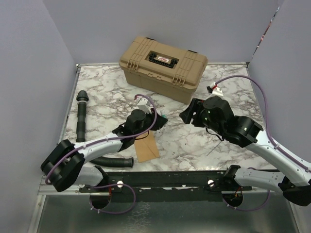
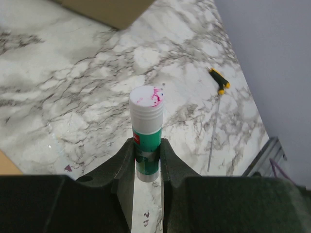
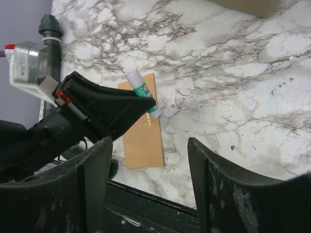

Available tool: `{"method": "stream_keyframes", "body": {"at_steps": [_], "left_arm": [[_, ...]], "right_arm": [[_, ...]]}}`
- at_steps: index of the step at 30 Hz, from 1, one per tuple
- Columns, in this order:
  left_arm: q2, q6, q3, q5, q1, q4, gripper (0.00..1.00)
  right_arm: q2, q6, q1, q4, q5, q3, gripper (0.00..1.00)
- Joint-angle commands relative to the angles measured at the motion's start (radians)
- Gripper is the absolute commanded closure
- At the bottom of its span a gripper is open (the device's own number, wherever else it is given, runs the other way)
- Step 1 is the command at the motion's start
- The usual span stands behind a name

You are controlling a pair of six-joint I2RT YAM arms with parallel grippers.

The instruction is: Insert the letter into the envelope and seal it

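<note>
The kraft-brown envelope (image 1: 146, 148) lies flat near the table's front edge, also in the right wrist view as the envelope (image 3: 143, 133), its far end hidden under the left arm. No separate letter shows. My left gripper (image 2: 146, 148) is shut on a green and white glue stick (image 2: 147, 126) with pink smears on its white end. It hovers over the envelope's far end, where the glue stick (image 3: 142, 92) points away from the arm. My right gripper (image 3: 148, 141) stands open and empty, raised right of centre (image 1: 187, 115), looking toward the envelope.
A tan hard case (image 1: 163, 60) sits at the back centre. A black corrugated hose with a pipe end (image 1: 81, 116) runs along the left side. A thin screwdriver with a yellow and black handle (image 2: 218, 80) lies right of the envelope. The dark front rail (image 1: 170, 179) borders the marble top.
</note>
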State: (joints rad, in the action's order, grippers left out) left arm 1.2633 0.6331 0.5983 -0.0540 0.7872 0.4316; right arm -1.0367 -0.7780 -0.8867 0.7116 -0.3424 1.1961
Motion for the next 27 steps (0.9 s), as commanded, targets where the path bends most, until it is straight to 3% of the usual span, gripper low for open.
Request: {"method": "stream_keyframes", "body": {"at_steps": [1,9,19,27], "left_arm": [[0.115,0.315,0.053,0.234,-0.006,-0.021,1.0],[0.371,0.369,0.226,0.174,-0.044,-0.096,1.0],[0.591,0.594,0.329,0.213,-0.086,-0.046,0.98],[0.664,0.719,0.39,0.275,-0.088,-0.09,0.83]], "right_arm": [[0.049,-0.071,-0.003,0.033,-0.073,-0.055,0.34],[0.087,-0.115,-0.003,0.047,-0.084,-0.142,0.34],[0.122,-0.186,-0.003,0.02,-0.04,-0.239,0.36],[0.179,-0.212,-0.003,0.046,-0.05,-0.261,0.36]]}}
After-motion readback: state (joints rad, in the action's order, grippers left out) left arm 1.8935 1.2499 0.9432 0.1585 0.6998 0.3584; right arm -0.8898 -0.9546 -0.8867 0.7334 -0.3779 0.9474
